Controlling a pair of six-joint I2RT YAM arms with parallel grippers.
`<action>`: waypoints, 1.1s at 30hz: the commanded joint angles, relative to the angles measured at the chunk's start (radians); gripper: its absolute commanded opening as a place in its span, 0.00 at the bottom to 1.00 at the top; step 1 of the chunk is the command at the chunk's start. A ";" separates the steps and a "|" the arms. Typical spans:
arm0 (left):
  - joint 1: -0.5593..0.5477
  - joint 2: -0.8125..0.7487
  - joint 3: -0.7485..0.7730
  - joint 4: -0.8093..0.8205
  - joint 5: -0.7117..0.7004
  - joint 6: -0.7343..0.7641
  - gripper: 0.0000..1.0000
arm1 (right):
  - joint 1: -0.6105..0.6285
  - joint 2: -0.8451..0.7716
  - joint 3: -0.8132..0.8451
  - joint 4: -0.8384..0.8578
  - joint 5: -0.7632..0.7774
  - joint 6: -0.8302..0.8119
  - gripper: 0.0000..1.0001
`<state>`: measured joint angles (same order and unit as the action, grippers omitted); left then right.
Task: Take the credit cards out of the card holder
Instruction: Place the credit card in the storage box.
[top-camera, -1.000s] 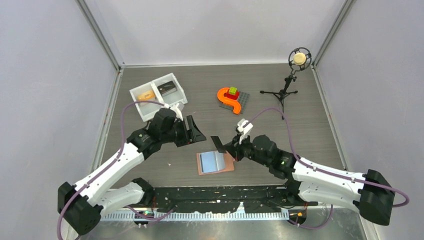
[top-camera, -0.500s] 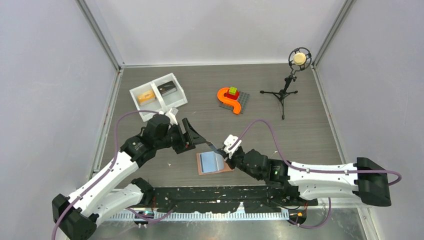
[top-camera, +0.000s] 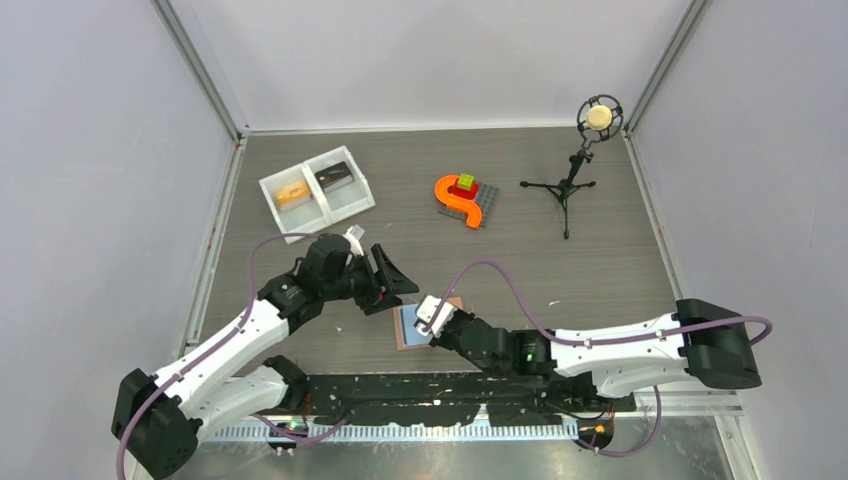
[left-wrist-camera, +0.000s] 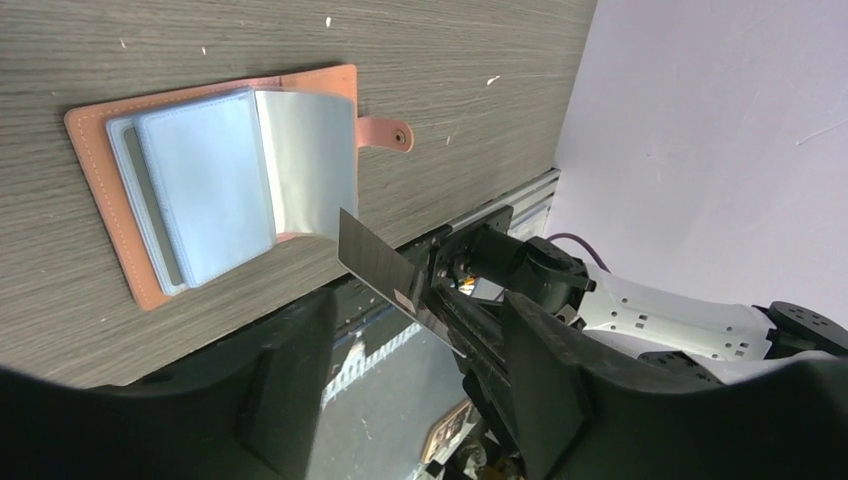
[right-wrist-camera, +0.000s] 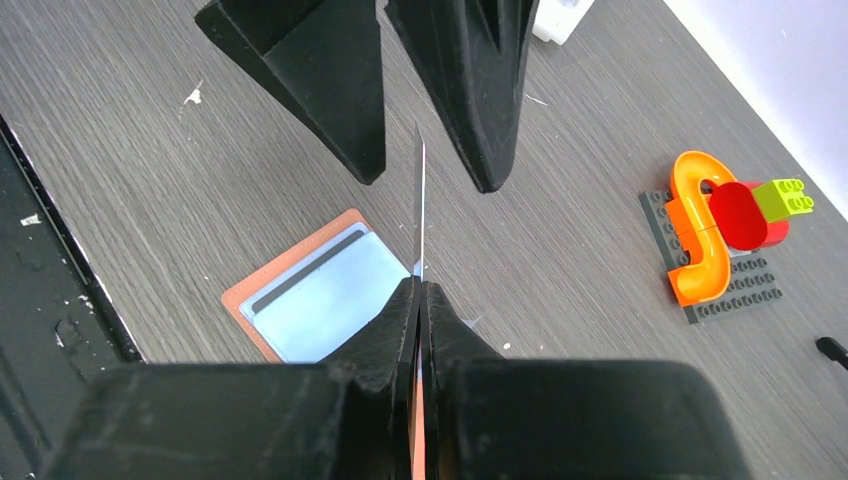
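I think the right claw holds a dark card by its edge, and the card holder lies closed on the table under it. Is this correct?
Not quite. The card holder lies open, not closed, with its light blue inside facing up, as the left wrist view shows. The rest is right: the right claw is shut on the dark card by its edge, above the holder.

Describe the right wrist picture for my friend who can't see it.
The right gripper pinches a thin dark credit card edge-on, between the open black fingers of the left gripper. Below, the card holder lies open on the table.
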<state>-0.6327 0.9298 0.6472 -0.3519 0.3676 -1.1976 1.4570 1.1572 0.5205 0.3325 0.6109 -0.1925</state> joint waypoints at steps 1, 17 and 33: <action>0.003 0.004 -0.030 0.103 0.036 -0.032 0.55 | 0.024 0.019 0.044 0.075 0.074 -0.044 0.05; 0.003 0.019 -0.045 0.182 0.077 0.267 0.00 | -0.019 -0.207 0.003 -0.131 -0.116 0.201 0.42; 0.004 0.005 -0.025 0.157 0.300 0.604 0.00 | -0.560 -0.273 0.104 -0.310 -0.968 0.410 0.41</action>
<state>-0.6327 0.9340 0.5533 -0.1780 0.5388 -0.7166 0.9512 0.8417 0.5472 0.0280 -0.0952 0.2134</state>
